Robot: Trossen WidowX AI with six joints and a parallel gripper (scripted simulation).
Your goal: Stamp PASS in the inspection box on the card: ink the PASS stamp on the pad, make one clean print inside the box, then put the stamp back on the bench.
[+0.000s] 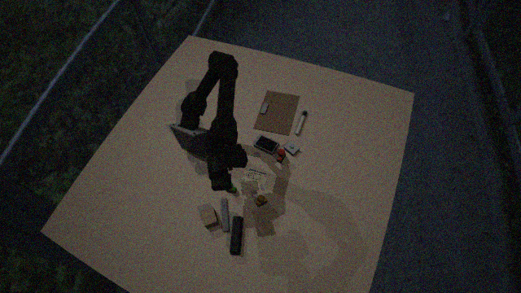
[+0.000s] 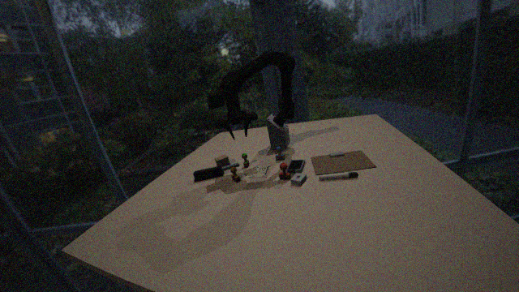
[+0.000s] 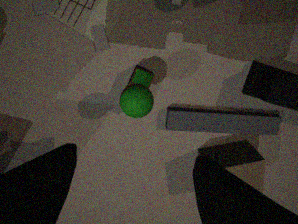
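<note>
A stamp with a green ball handle (image 1: 233, 190) (image 2: 245, 158) (image 3: 136, 101) stands upright on the bench beside the card. My gripper (image 2: 239, 137) (image 3: 136, 159) is open and empty, raised above and clear of the green stamp. The card (image 1: 264, 178) (image 2: 261, 171) lies flat, with dark printed lines; its corner shows at the top left of the wrist view. Shadow lies over part of it, and I cannot tell whether the box holds a print. The dark ink pad (image 1: 266, 144) (image 2: 297, 165) lies open beyond the card. The stamp's lettering cannot be read.
A red stamp (image 1: 281, 153) (image 2: 284, 169), orange stamp (image 1: 260, 199) (image 2: 234, 173) and bluish stamp (image 2: 279, 154) stand around the card. A grey bar (image 1: 225, 215) (image 3: 222, 121), black block (image 1: 236, 235) (image 2: 208, 174) and wooden block (image 1: 208, 216) lie near the green stamp. A clipboard (image 1: 277, 112) (image 2: 342, 163) lies beyond the pad.
</note>
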